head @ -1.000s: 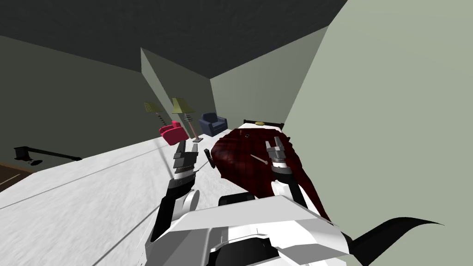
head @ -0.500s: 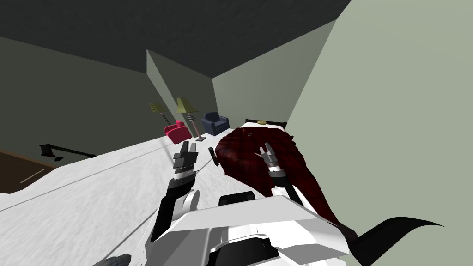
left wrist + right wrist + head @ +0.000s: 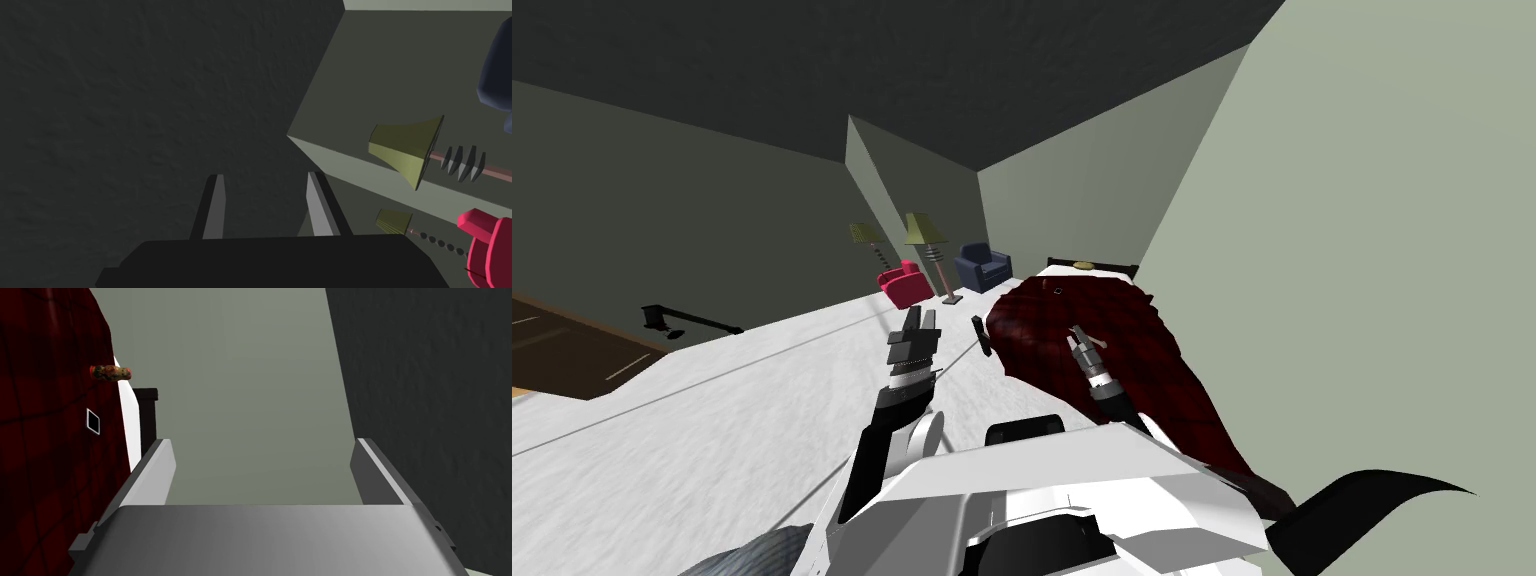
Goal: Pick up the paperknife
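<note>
The paperknife (image 3: 1102, 345) is a thin pale sliver on the dark red blanket (image 3: 1132, 330) of the bed, mostly hidden behind my right gripper (image 3: 1076, 334). That gripper hovers low over the blanket right beside the knife. In the right wrist view my right gripper (image 3: 265, 473) is open, with nothing between its fingers (image 3: 155, 470), and the red blanket (image 3: 45, 418) lies along one side. My left gripper (image 3: 917, 320) is raised over the white floor, left of the bed. It also stands open and holds nothing (image 3: 265, 200).
A small dark object (image 3: 1058, 290) and a yellowish patterned one (image 3: 1083, 265) lie near the bed's dark headboard (image 3: 147, 415). A black item (image 3: 978, 335) stands by the bed's near corner. Red armchair (image 3: 904, 283), blue armchair (image 3: 982, 265) and floor lamps (image 3: 924, 232) stand beyond. A green wall (image 3: 1362, 300) flanks the bed.
My base or head has turned, shifting the whole room rightward. My right hand has dropped left across the blanket, from beside the knife to over it. The left arm has kept its pose.
</note>
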